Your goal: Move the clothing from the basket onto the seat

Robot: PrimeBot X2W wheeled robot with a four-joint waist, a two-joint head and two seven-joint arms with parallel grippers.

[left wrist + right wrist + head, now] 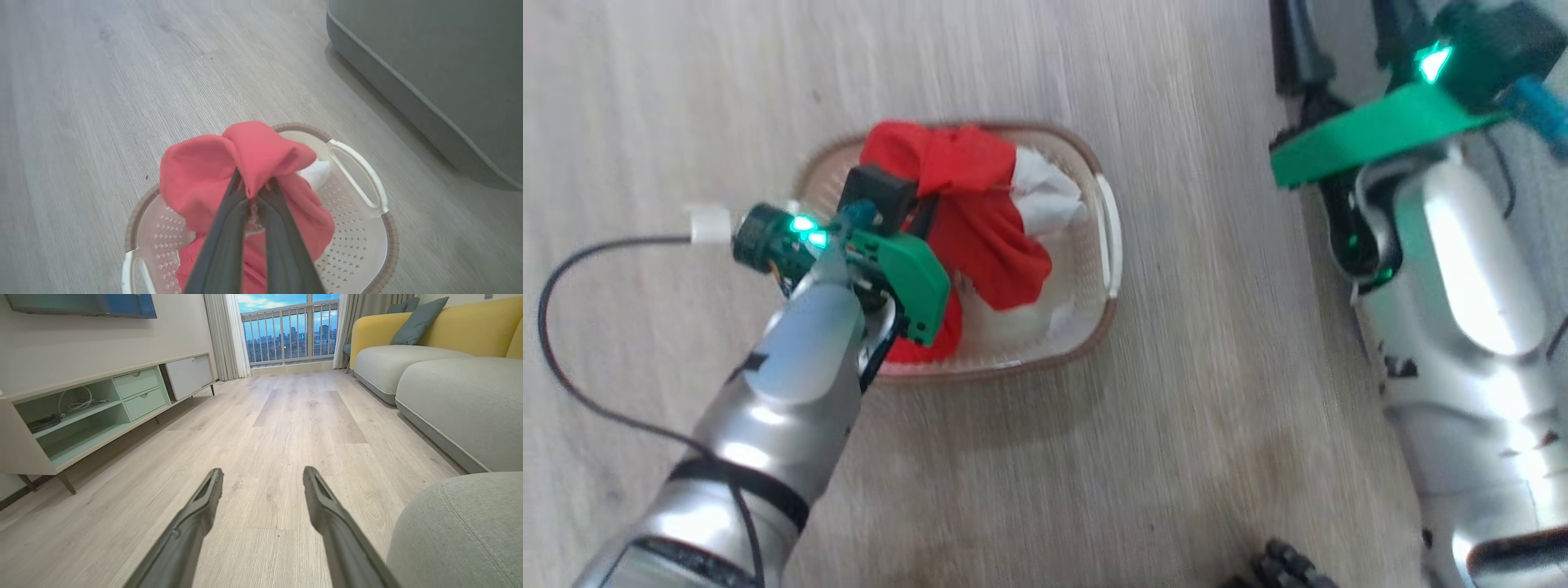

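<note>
Left gripper point(253, 191): jaws clamped on a fold of the bright red soft fabric clothing point(196, 175), which is bunched over the oval cream-white perforated plastic basket point(359, 245), with its lower folds inside. In the left wrist view, the large grey fabric-upholstered seat point(429, 61) lies at 2 o'clock from the basket, apart from it. Right gripper point(263, 477): jaws apart, above the pale wood-look floor point(286, 416).
</note>
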